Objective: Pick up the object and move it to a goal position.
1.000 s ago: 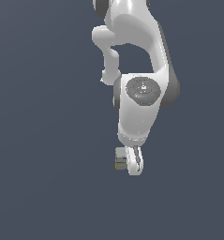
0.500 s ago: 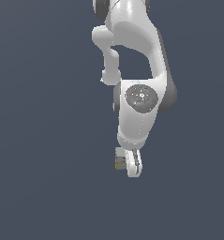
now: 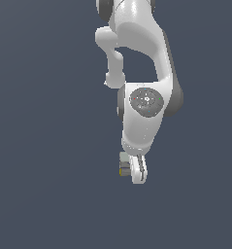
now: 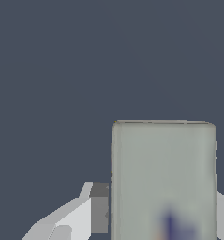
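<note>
Grey-white carton [image 4: 162, 178] sits clamped between the end effector [image 4: 160, 211] fingers.

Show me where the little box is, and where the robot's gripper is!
little box [image 4: 162, 178]: wrist view, on its pale front face.
little box [image 3: 123, 164]: exterior view, on its visible side.
gripper [image 3: 137, 176]: exterior view, at its lower tip.

I count one small pale grey boxy carton with yellow edges [image 3: 123, 164]; one white arm of mine, ending in one gripper [image 3: 138, 176]; two fingers [image 4: 98, 208] on it.
</note>
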